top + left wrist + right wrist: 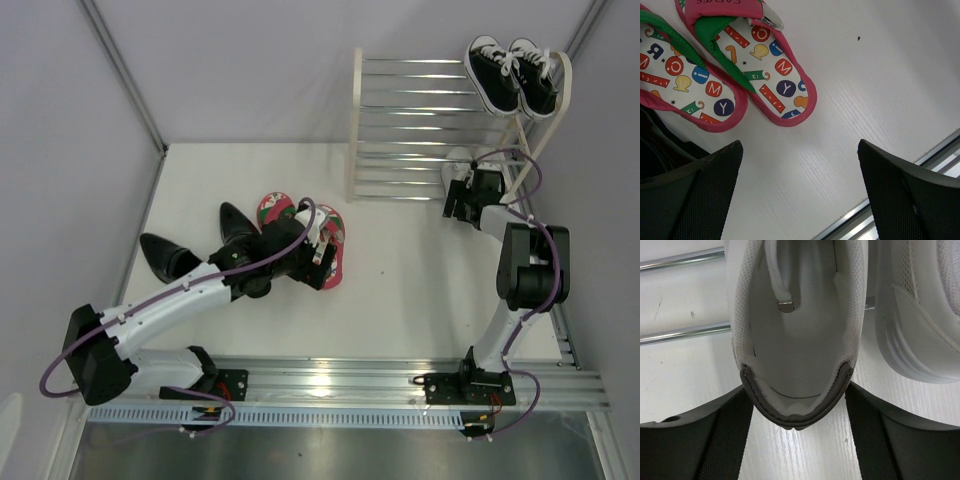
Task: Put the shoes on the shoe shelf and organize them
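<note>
The shoe shelf point(420, 110) stands at the back right. My right gripper point(462, 200) is closing on the heel of a white sneaker point(795, 330), one finger point(725, 440) on each side; the sneaker lies on the lower bars point(685, 332). Its mate point(920, 325) sits just to its right. Both white sneakers point(470, 165) show in the top view. My left gripper point(322, 258) is open and empty point(800, 145) well above the red flip-flops point(775, 75), which lie side by side on the table point(335, 240). The black dress shoes point(165, 255) lie to the left.
Black canvas sneakers point(510, 70) sit on the shelf's top tier at the right. A metal rail point(350, 385) runs along the near edge and also shows in the left wrist view point(940, 160). Grey walls close in the left, back and right.
</note>
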Controlling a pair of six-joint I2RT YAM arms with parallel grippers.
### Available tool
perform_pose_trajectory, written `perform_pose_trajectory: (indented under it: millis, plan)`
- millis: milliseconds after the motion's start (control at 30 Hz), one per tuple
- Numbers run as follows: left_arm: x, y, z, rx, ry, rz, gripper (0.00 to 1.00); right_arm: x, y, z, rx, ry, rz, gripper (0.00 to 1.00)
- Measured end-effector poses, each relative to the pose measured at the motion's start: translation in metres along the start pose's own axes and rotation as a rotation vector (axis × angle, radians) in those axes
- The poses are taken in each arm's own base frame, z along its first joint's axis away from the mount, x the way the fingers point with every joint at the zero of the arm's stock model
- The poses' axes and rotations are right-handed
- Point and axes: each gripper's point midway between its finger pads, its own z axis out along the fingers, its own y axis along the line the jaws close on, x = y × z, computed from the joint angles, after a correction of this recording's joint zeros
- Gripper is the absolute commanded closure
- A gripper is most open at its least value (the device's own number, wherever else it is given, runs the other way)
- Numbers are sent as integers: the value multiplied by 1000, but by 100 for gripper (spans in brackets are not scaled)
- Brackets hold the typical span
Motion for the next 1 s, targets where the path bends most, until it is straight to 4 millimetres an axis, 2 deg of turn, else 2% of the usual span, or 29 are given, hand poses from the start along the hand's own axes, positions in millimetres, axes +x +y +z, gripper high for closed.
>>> perform_pose_trajectory:
  millis: [400, 600, 733, 767, 867, 1000]
  plan:
    - [6, 2, 6, -16, 25, 4, 1, -6, -3, 2, 22, -19, -21, 23]
    - [6, 2, 6, -15, 24, 4, 1, -14, -1, 3, 15, -49, -30, 25]
    - [5, 2, 6, -16, 24, 4, 1, -17, -1, 6, 14, -62, -45, 36]
    - [6, 2, 6, -16, 24, 4, 1, -18, -1, 7, 13, -65, -50, 45]
    - [5, 2, 6, -17, 25, 4, 1, -21, 0, 11, 10, -77, -61, 61]
    - [5, 3, 6, -21, 24, 4, 0, -24, 1, 12, 8, -91, -69, 66]
